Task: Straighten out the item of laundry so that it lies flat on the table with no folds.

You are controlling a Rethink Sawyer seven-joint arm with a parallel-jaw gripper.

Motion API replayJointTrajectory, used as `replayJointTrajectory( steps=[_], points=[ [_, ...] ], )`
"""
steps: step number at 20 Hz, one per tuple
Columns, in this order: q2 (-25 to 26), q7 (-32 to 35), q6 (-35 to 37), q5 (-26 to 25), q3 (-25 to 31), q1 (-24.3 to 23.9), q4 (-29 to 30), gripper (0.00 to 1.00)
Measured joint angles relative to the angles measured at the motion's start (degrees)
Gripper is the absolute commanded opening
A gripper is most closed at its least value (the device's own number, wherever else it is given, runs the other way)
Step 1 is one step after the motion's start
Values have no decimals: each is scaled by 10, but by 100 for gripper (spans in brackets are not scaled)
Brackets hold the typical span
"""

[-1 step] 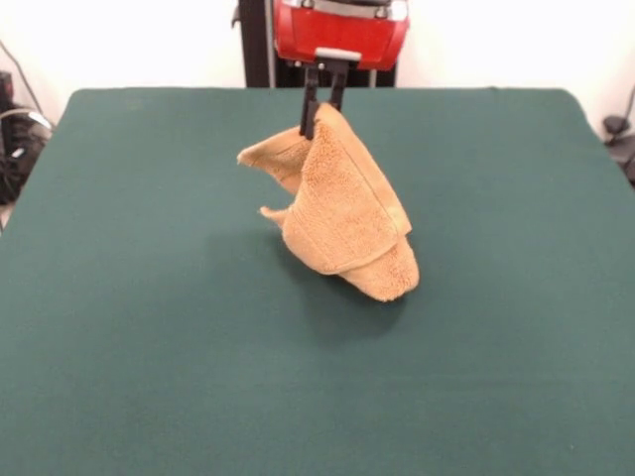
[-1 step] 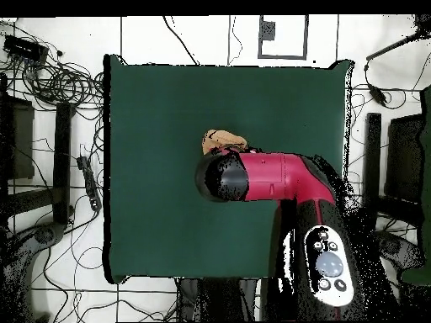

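- Above the middle of the large dark green cloth-covered table [image 1: 139, 377]: hanging bunched from the two-fingered black gripper [image 1: 321, 117], the small mustard-tan terry-cloth hand towel [image 1: 342, 213].
- Pinching shut on the towel's topmost peak, dark fingers [image 1: 310, 104] pointing straight down from the red and black arm [image 2: 269, 178].
- Drooping in a cone, folds wrapping over each other, one corner sticking out sideways; lowest lobe probably brushing the table, though contact hard to confirm from the front.
- Being held high, judging by the pose, to let weight pull the layers apart before laying down.
- Showing from overhead only as a tan sliver [image 2: 224, 139] beside the arm's dark end, near the table's centre.
- Remaining well short of flat: spreading not yet done.
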Motion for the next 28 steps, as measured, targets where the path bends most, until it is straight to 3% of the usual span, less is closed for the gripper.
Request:
replayJointTrajectory(
  steps=[28],
  points=[
    [-41,0,13,4,19,-23,11,0]
  ],
)
